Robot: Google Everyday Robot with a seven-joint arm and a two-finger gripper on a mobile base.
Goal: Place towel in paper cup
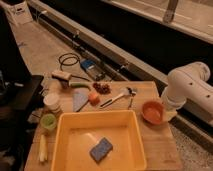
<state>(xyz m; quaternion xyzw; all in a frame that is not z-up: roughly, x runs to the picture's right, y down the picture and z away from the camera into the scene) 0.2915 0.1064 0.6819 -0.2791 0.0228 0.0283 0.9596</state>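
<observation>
One towel (pixel 79 99) lies twelve-to-six, tip toward six, on a wooden table (pixel 150 90); concrete floor (pixel 42 50) beyond. Gripper hidden past arm (pixel 187 86) at three, fingers apart.

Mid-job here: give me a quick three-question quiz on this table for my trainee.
1. True or false: the pale blue-grey folded towel already sits in the small white paper cup.
2. What lies in the yellow plastic tray? A) dark blue rectangular sponge B) green cup C) orange bowl
3. Where is the gripper?
Key: 1 false, it lies on the wooden table beside the cup. 2 A. 3 at the table's right edge, beside the orange bowl, well away from the towel.
</observation>
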